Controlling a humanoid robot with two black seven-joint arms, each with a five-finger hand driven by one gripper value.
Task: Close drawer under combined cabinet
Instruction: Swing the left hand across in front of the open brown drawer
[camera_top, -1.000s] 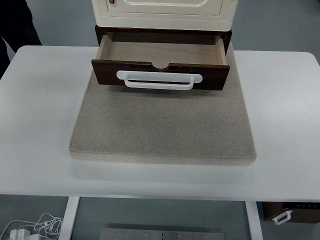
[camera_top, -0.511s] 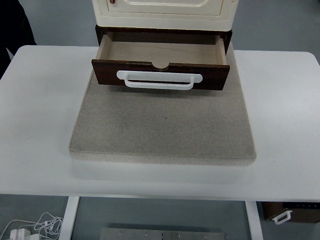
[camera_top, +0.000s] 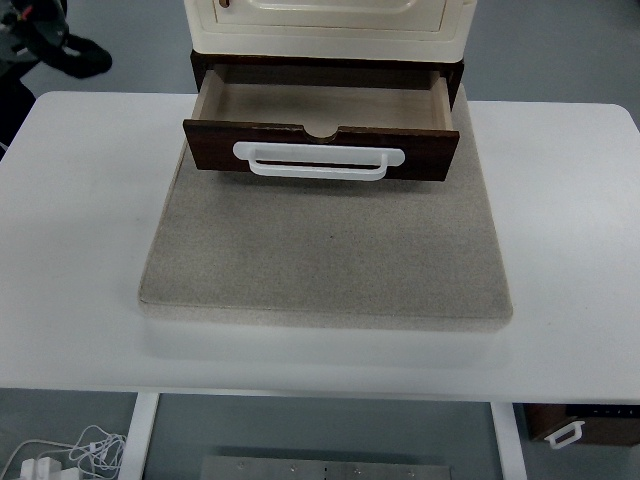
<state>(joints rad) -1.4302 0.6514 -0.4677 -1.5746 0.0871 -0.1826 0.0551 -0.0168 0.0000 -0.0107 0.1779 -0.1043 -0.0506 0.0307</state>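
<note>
The dark brown drawer (camera_top: 320, 147) under the cream cabinet (camera_top: 325, 20) stands pulled out toward me, and its pale wooden inside (camera_top: 322, 105) is empty. A white bar handle (camera_top: 318, 160) runs across its front. A dark, blurred shape, which looks like part of my left arm (camera_top: 60, 50), comes in at the far top left over the table's back corner. It is well away from the drawer. My right arm is not in view.
The cabinet stands at the back of a grey felt mat (camera_top: 325, 250) on a white table (camera_top: 80, 230). Below the table's front edge are white cables (camera_top: 70, 455) at the left and a brown box with a white handle (camera_top: 585, 425) at the right.
The dark shape at the top left has come into view from the left edge. The drawer has not moved.
</note>
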